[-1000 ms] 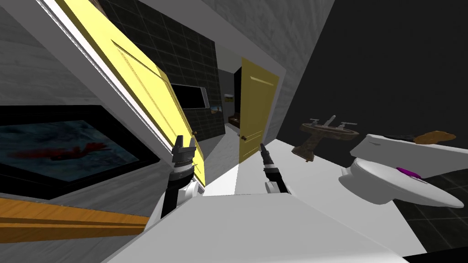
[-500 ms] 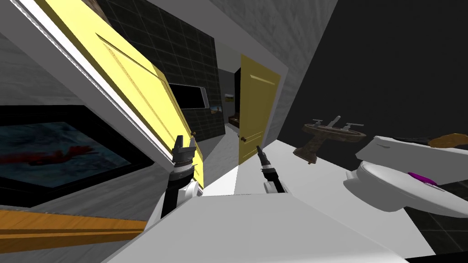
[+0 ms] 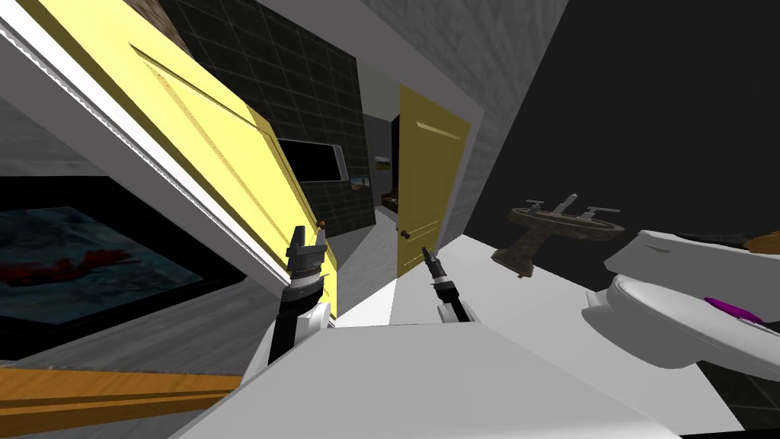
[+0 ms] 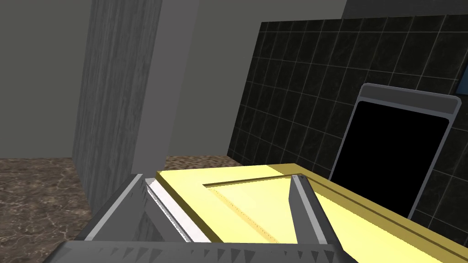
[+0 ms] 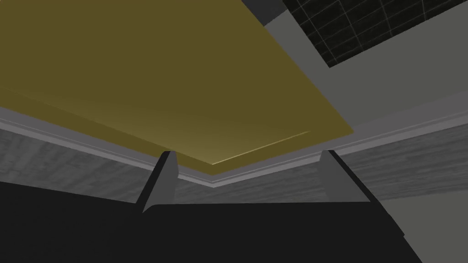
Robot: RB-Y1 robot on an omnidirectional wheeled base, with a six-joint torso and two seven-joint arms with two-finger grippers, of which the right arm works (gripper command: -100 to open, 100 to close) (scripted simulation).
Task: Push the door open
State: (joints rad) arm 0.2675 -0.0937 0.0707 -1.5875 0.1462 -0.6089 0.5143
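Now approaching the yellow door (image 3: 221, 168), centre-left.
Left jaws and right jaws wide; the left could slip off its edge.

Head camera: high, tilted steeply down-forward, rolled. Near yellow door (image 3: 221, 152) slants across upper left of frame, far yellow door (image 3: 430, 190) at centre. Left wrist camera: close to near yellow door, looking along its face toward dark tiled wall (image 4: 320, 91). Right wrist camera: faces far yellow door. Head view shares both doors, dark tiled wall.
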